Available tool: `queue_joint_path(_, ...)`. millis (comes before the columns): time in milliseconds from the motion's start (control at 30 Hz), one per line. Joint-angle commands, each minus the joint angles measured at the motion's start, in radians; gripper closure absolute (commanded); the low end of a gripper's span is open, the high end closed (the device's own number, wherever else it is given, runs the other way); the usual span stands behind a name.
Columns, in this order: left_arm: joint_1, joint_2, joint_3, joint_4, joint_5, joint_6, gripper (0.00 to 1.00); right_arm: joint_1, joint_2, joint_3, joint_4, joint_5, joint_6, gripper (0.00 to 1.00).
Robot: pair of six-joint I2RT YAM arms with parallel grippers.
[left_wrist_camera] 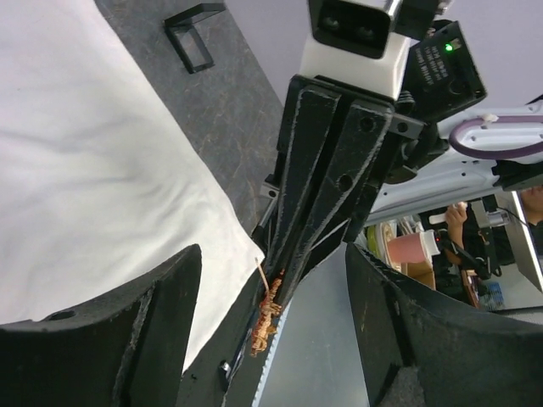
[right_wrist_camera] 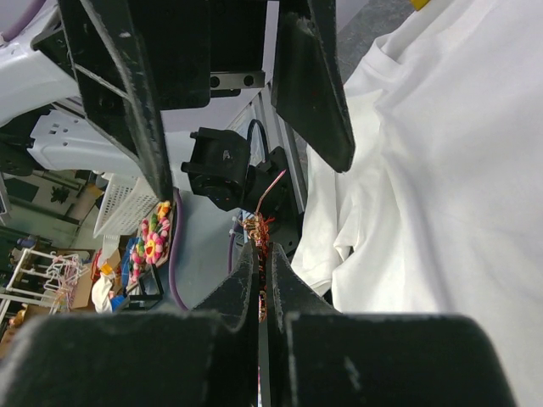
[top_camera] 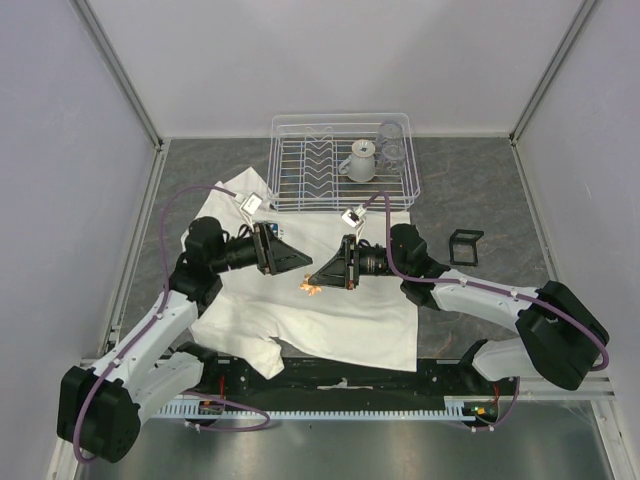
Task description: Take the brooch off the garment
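The white T-shirt (top_camera: 320, 300) lies spread on the grey table. My right gripper (top_camera: 318, 284) is shut on the small orange-red brooch (top_camera: 311, 288) and holds it above the shirt, with the pin sticking out of its tip. In the right wrist view the brooch (right_wrist_camera: 260, 231) pokes out between the closed fingers. In the left wrist view the brooch (left_wrist_camera: 266, 315) hangs from the right gripper's tip, between my left fingers. My left gripper (top_camera: 296, 262) is open and faces the right one, close by, touching nothing. The shirt's blue logo is hidden.
A white wire dish rack (top_camera: 340, 162) with a white cup (top_camera: 362, 160) and a clear glass (top_camera: 392, 150) stands at the back, on the shirt's far edge. A small black frame (top_camera: 465, 246) stands right of the shirt.
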Motion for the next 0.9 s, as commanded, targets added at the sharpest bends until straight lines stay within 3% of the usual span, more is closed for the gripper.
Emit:
queue_joint_path(0,0.004,0.004,0.03,0.177,0.085,-0.088,0.26,0.0,-0.016,0.0,0.054,-0.006,-0.008,1.0)
queue_joint_path(133,0.004,-0.008,0.023,0.254,0.134,-0.123,0.27,0.002,-0.008,-0.002,0.065,-0.004,0.002,1.0)
queue_joint_path(433,0.004,-0.056,0.011,0.254,0.161,-0.146,0.3,0.002,-0.008,-0.002,0.079,0.002,0.017,1.0)
queue_joint_path(567,0.005,-0.114,0.065,-0.127,-0.113,0.001,0.27,0.002,-0.013,-0.002,0.073,0.002,0.015,1.0)
queue_joint_path(700,0.005,-0.062,0.102,-0.261,-0.188,-0.008,0.23,0.002,-0.016,0.0,0.062,0.005,0.009,1.0)
queue_joint_path(867,0.004,-0.019,0.05,-0.05,-0.038,-0.109,0.23,0.002,-0.008,0.004,0.066,0.005,0.006,1.0)
